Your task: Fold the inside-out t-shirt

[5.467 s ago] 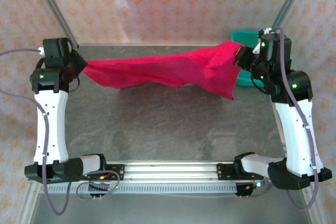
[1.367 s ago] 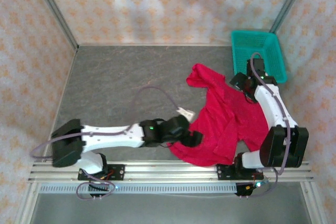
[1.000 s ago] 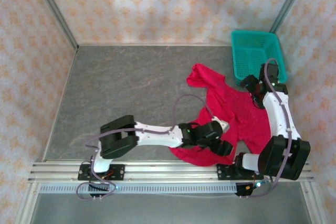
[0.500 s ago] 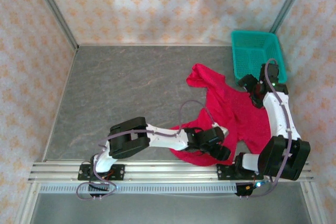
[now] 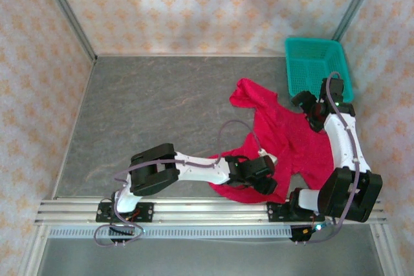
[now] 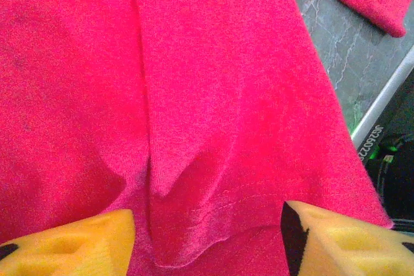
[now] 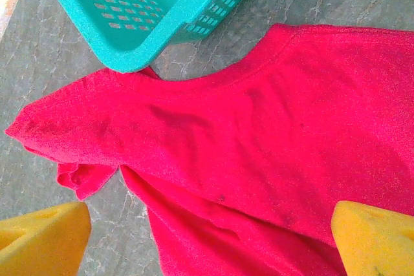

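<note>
The inside-out t-shirt is a crimson heap on the grey table, right of centre, one sleeve stretched toward the back. My left gripper reaches across to the shirt's near edge. In the left wrist view the left gripper is open, its yellow fingertips pressed down on either side of a raised hem fold. My right gripper hovers over the shirt's far right corner. In the right wrist view the right gripper stands wide open above the t-shirt, holding nothing.
A teal mesh basket stands at the back right; its corner touches the shirt's edge. The aluminium rail runs along the near edge just in front of the left gripper. Bare grey tabletop lies to the left.
My left gripper has moved far right and down to the shirt's near edge and its jaws have opened around the hem fold. The right arm has come down and its gripper has opened.
</note>
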Robot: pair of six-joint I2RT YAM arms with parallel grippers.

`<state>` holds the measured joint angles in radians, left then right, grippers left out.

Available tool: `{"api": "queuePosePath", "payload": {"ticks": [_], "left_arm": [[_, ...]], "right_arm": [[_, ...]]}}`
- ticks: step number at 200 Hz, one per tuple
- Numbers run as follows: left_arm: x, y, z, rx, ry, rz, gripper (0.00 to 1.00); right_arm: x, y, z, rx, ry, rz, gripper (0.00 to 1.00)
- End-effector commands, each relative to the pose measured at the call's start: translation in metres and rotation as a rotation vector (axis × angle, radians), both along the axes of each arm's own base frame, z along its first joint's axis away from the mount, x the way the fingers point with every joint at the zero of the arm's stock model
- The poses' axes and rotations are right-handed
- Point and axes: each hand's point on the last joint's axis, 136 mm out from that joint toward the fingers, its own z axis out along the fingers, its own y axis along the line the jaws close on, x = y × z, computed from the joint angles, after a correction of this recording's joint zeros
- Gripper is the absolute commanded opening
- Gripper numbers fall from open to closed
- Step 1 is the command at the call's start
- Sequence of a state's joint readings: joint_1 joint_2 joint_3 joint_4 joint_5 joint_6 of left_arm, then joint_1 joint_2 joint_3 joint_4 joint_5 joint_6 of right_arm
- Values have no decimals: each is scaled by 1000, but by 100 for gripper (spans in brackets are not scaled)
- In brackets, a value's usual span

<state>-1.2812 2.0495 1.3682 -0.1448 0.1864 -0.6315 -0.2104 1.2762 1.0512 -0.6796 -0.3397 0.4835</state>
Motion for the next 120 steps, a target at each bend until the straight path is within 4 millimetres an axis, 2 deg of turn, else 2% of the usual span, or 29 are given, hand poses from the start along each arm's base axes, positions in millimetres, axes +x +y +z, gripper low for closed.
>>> {"api": "queuePosePath", "payload": {"ticks": [1,20,34,72,82,89,97,106,120], "left_arm": [[-3,-11,-1,-35,31,2,58],[-5,-13,-12,-33,53,10,57],[-5,-13,-17,-22,56,12,51],[0,-8,-13,10,22,12,39],[0,-8,-12,19,15,6,30],[0,-7,-13,28,13,0,20],[1,-6,-9,37,7,-7,0],[2,-4,-2,49,-3,-11,0],[8,5,18,64,-48,-10,0]], "right_arm": [[3,-2,1,4,-13,-6,96],[3,-2,2,5,-14,-7,95],[4,-1,2,5,-18,-6,95],[4,-1,3,9,-20,-4,95],[4,-1,3,10,-18,-5,95],[4,0,4,9,-22,-3,94],[4,0,4,10,-24,-3,94],[5,1,5,16,-28,1,92],[9,9,7,30,-47,29,86]]}}
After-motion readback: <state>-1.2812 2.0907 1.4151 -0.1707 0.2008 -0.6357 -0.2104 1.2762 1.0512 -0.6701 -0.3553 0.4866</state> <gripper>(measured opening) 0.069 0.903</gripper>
